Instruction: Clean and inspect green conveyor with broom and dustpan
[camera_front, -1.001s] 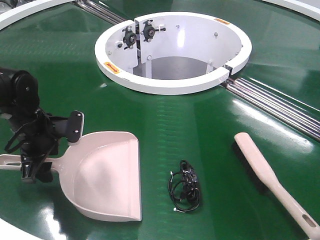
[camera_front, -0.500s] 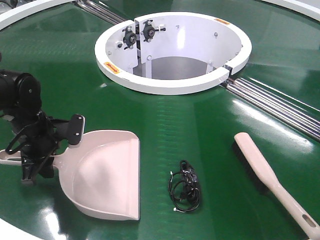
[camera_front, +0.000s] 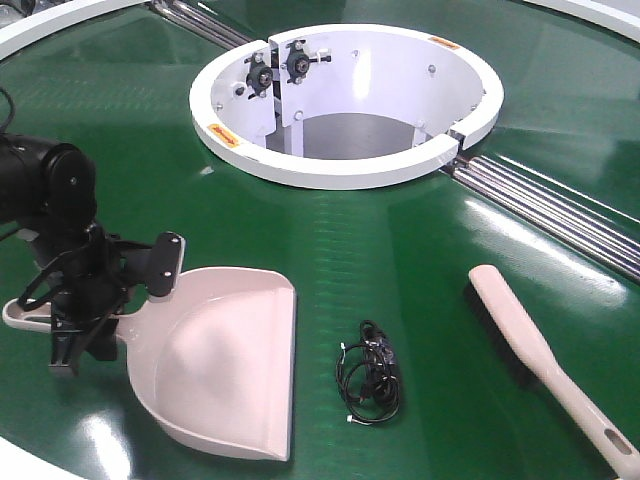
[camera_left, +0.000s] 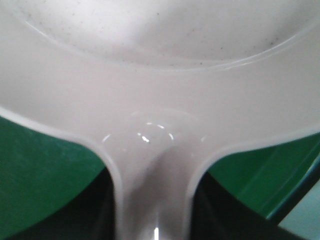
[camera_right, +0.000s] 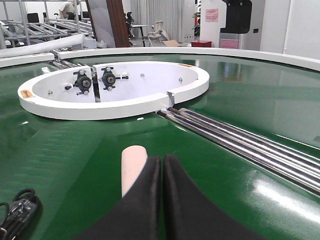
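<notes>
Left gripper (camera_front: 85, 320) gripped the dustpan (camera_front: 225, 370) handle, near left on the green conveyor (camera_front: 400, 240), lip facing the black cable tangle (camera_front: 370, 378) — probably to scoop it — while the right gripper (camera_right: 162, 160), fingers pressed together and empty, hovered over the broom (camera_front: 540, 355), near right.

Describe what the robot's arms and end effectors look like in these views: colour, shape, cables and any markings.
The left arm is black, with a rounded, drum-like joint housing and thin black cables looping at the wrist. The left end effector is also black, with flat, plate-like fingers. The right end effector shows two smooth black fingers tapering to rounded tips. No markings visible.
</notes>
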